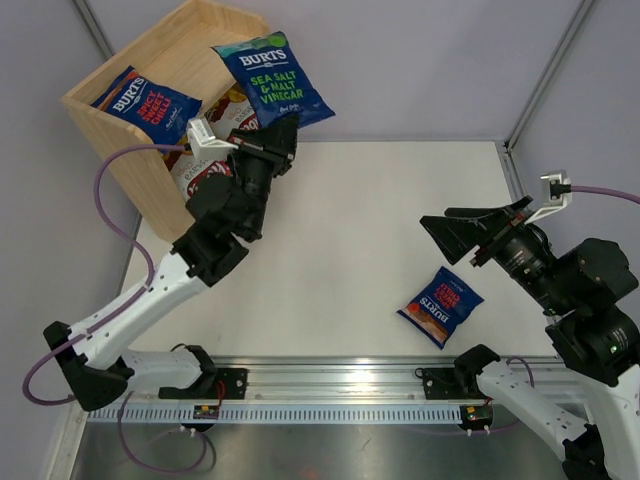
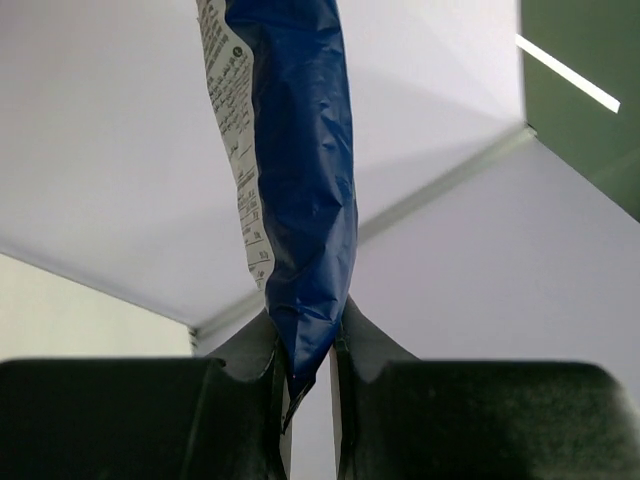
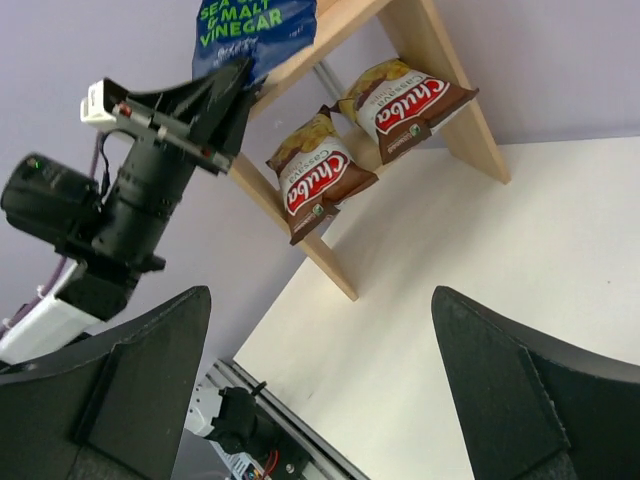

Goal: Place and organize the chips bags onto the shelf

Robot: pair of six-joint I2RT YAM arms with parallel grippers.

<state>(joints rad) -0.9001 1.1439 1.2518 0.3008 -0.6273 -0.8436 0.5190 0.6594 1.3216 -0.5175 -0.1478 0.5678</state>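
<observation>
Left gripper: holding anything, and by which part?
Yes: the left gripper is shut on the Sea Salt & Malt Vinegar bag, pinching its bottom edge. The right gripper is open and holds nothing.

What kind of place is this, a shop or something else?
Most likely a robotics lab test cell: two robot arms on a metal rail, a white table inside plain grey walls, and one small wooden shelf with chips bags.
</observation>
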